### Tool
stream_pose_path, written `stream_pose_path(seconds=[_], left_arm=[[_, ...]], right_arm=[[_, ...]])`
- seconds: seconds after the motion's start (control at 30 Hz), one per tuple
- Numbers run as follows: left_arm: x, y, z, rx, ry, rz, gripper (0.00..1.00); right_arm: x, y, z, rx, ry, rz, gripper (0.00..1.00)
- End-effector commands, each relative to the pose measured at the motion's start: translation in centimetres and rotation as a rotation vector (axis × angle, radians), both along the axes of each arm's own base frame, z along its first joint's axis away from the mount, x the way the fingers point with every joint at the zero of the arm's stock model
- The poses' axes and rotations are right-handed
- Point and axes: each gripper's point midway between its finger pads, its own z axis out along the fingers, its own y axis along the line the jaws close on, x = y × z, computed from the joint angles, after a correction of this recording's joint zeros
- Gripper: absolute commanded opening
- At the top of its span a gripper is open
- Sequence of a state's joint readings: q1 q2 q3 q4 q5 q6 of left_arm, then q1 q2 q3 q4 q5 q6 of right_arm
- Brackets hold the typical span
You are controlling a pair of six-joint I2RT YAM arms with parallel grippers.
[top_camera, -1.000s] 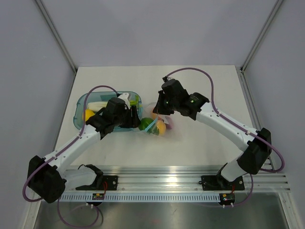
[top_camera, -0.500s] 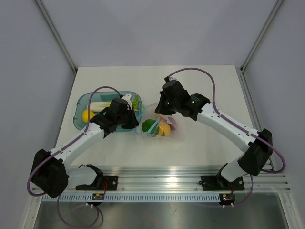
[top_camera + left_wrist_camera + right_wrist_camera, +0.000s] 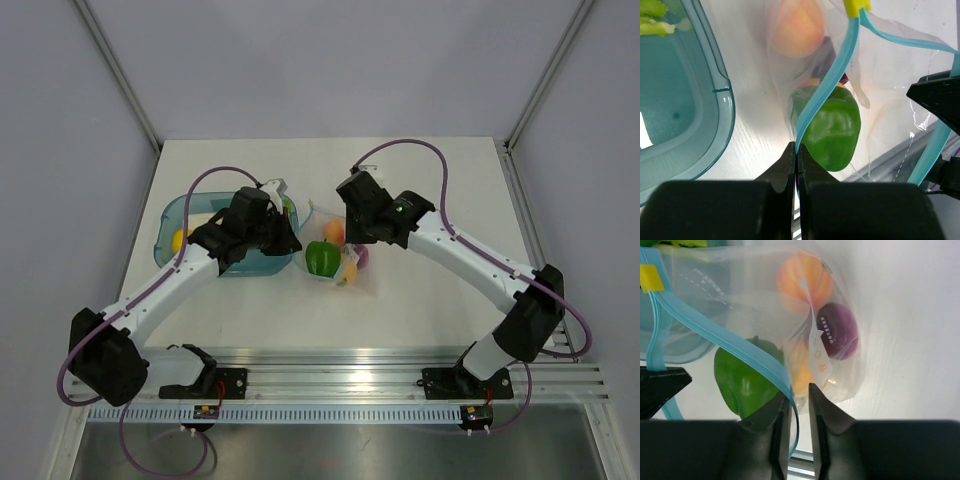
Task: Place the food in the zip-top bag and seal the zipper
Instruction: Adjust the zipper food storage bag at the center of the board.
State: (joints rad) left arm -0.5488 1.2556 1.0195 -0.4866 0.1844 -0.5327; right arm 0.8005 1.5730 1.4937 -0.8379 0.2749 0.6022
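The clear zip-top bag [image 3: 340, 262] lies on the table between my two grippers. It holds food: a green pepper [image 3: 322, 258], an orange fruit [image 3: 805, 282], a purple piece [image 3: 837, 330] and a yellow piece [image 3: 800, 370]. My left gripper [image 3: 797, 150] is shut on the light-blue zipper [image 3: 827, 90], just left of the green pepper [image 3: 832, 130]. My right gripper [image 3: 799, 400] stands slightly open. The zipper [image 3: 725, 342] runs slack between its fingers, against the left one. A yellow slider [image 3: 650, 277] sits at the strip's far end.
A teal tray [image 3: 172, 218] stands left of the bag, under my left arm. It holds a yellow piece [image 3: 180, 238] and green stalks [image 3: 286, 208]. In the left wrist view the tray's rim [image 3: 722, 100] is close beside the bag.
My left gripper has shut on the zipper and shifted slightly away from the near edge. My right gripper has eased open. The bag has shifted and the green pepper now shows more plainly.
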Motion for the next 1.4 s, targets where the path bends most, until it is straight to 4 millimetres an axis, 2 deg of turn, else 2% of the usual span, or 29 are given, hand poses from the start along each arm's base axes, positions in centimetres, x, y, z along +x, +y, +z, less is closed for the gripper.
stream_pose_path(seconds=[0.0,0.1,0.2,0.27,0.3,0.33,0.37,0.43,0.47,0.57,0.63,0.67,0.7,0.73,0.8,0.9,0.97,1.0,1.03,1.13,1.17,1.23,1.3,1.33,1.37], left_arm=[[0.1,-1.1,1.9,-0.056,0.005,-0.033,0.00],[0.2,-1.2,2.2,-0.053,0.009,-0.031,0.00],[0.3,-1.2,2.7,-0.048,0.009,-0.031,0.00],[0.5,-1.6,4.1,-0.063,0.005,-0.037,0.00],[0.5,-1.8,5.0,-0.081,-0.007,-0.046,0.00],[0.4,-2.0,5.9,-0.099,-0.018,-0.052,0.00],[0.5,-2.3,7.8,-0.125,-0.056,-0.058,0.00],[0.3,-2.7,9.4,-0.146,-0.089,-0.069,0.00],[0.4,-3.0,10.2,-0.162,-0.097,-0.077,0.00],[0.6,-4.3,9.8,-0.203,-0.070,-0.106,0.00],[1.2,-4.9,7.5,-0.182,-0.018,-0.104,0.00],[1.4,-5.0,6.8,-0.177,-0.007,-0.104,0.00],[1.8,-5.2,5.0,-0.153,0.030,-0.097,0.00],[1.8,-5.2,4.4,-0.140,0.038,-0.100,0.00],[2.1,-4.9,3.0,-0.106,0.055,-0.094,0.00],[2.0,-4.4,1.5,-0.058,0.075,-0.100,0.00],[1.8,-4.4,1.7,-0.057,0.078,-0.116,0.00],[1.7,-4.6,2.0,-0.065,0.072,-0.123,0.00],[1.6,-4.6,2.4,-0.073,0.067,-0.126,0.00],[1.5,-4.6,3.1,-0.073,0.052,-0.134,0.00],[1.5,-4.5,3.2,-0.072,0.052,-0.135,0.00],[1.3,-4.6,3.4,-0.076,0.052,-0.143,0.00],[1.4,-4.6,3.3,-0.076,0.053,-0.142,0.00],[1.4,-4.6,3.2,-0.077,0.057,-0.143,0.00],[1.4,-4.6,3.2,-0.078,0.055,-0.143,0.00]], right_arm=[[0.6,-1.6,2.6,-0.057,-0.080,-0.044,0.22],[0.4,-1.8,3.9,-0.033,-0.112,-0.053,0.00],[0.4,-2.2,6.4,-0.016,-0.150,-0.054,0.00],[0.5,-2.5,8.2,-0.016,-0.182,-0.050,0.00],[0.5,-2.8,9.3,-0.010,-0.198,-0.054,0.00],[0.3,-3.1,11.5,0.026,-0.238,-0.059,0.00],[0.1,-3.2,12.8,0.047,-0.266,-0.053,0.00],[-0.3,-3.6,14.8,0.103,-0.314,-0.053,0.00],[-0.4,-3.4,14.9,0.112,-0.320,-0.041,0.00],[0.2,-2.6,11.4,0.069,-0.265,-0.027,0.00],[0.6,-1.9,6.6,-0.019,-0.164,-0.027,0.00],[0.7,-1.7,5.2,-0.039,-0.129,-0.034,0.00],[0.6,-1.7,3.7,-0.065,-0.099,-0.039,0.00],[0.8,-1.4,2.4,-0.085,-0.077,-0.037,0.00],[0.8,-1.1,1.3,-0.086,-0.065,-0.032,0.00],[0.6,-1.1,0.9,-0.085,-0.054,-0.018,0.02],[0.4,-1.1,0.5,-0.095,-0.042,-0.013,0.13],[0.4,-1.1,0.5,-0.098,-0.036,-0.013,0.24],[0.4,-1.2,0.6,-0.098,-0.038,-0.018,0.29],[0.3,-1.3,1.1,-0.090,-0.043,-0.022,0.40],[0.3,-1.4,1.5,-0.084,-0.050,-0.023,0.40],[0.1,-1.4,2.5,-0.059,-0.064,-0.023,0.40],[0.0,-1.4,3.4,-0.030,-0.085,-0.022,0.36],[-0.1,-1.2,3.7,-0.014,-0.092,-0.018,0.19],[0.0,-1.1,3.8,-0.004,-0.100,-0.015,0.09]])
